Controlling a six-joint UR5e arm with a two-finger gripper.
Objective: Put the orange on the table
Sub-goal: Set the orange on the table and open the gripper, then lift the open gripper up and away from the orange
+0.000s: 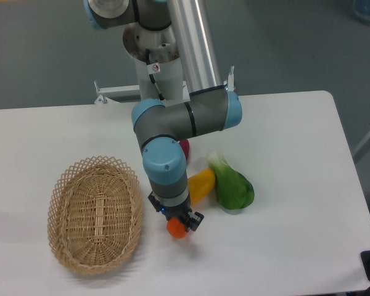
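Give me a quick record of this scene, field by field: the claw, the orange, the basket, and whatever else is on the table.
claw: pointing down, closed around the orange
orange: in the claw, at or just above the table, right of the basket
table: white, rounded corners
wicker basket: oval, left side, nothing visible inside
yellow-orange fruit: lying beside the green vegetable
green vegetable: leafy, right of the arm
dark red item: mostly hidden behind the arm

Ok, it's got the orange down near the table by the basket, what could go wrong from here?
1. The orange is round; released by the gripper, it may roll across the table toward the near edge or the wicker basket.
2. The yellow-orange fruit and green vegetable lie close beside the wrist; a sideways retreat could knock them.
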